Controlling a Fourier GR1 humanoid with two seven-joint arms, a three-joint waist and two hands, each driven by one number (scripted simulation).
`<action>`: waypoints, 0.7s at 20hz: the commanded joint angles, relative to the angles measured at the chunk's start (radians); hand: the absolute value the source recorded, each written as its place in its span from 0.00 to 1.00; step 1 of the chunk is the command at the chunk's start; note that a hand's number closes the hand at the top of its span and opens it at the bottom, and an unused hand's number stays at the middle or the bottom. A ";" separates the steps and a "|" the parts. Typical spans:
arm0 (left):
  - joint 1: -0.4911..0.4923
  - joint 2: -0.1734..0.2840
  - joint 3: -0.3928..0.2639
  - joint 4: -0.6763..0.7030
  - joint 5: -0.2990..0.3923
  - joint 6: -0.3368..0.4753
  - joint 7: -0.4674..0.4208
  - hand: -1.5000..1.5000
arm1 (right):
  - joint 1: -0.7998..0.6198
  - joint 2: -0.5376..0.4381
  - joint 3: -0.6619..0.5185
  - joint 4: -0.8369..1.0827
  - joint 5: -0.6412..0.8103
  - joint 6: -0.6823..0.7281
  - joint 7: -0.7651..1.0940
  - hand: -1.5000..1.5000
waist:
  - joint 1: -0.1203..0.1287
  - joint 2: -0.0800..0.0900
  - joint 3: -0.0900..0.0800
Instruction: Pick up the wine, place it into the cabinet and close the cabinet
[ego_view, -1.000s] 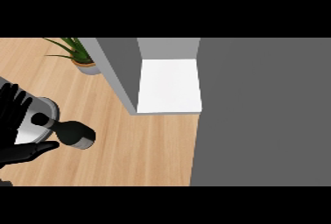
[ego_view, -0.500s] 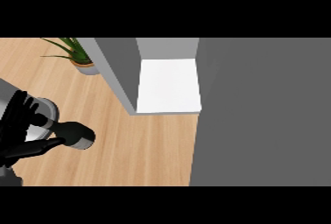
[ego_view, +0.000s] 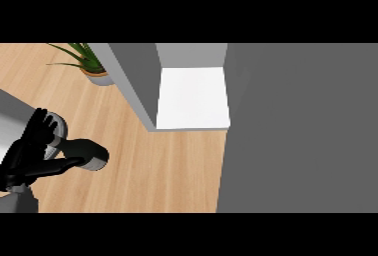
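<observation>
While our left hand (ego_view: 37, 152) reaches with open fingers for the wine bottle (ego_view: 87, 154), far left of the open cabinet (ego_view: 192, 97), we must next carry it onto the white shelf.

A wooden counter (ego_view: 148, 165) carries a potted plant (ego_view: 92, 67).

Place: we are looking at a home kitchen | evidence: a light wooden counter (ego_view: 170, 170) is running under an open grey cabinet (ego_view: 140, 85) with a white shelf inside | left of the cabinet a potted plant (ego_view: 92, 67) is standing
</observation>
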 joint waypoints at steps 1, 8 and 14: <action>-0.013 0.018 0.008 0.095 0.015 -0.047 -0.050 0.00 | 0.086 -0.029 -0.027 -0.254 -0.047 -0.001 0.064 0.00 | 0.001 0.000 0.001; -0.029 -0.022 -0.030 0.213 -0.028 -0.038 -0.147 0.00 | 0.044 -0.031 -0.042 -0.222 -0.071 -0.001 0.075 0.00 | 0.009 0.001 0.001; 0.002 -0.008 -0.019 0.332 -0.048 -0.064 -0.294 0.00 | 0.086 -0.044 -0.002 -0.286 -0.042 -0.012 0.094 0.00 | -0.001 -0.001 0.000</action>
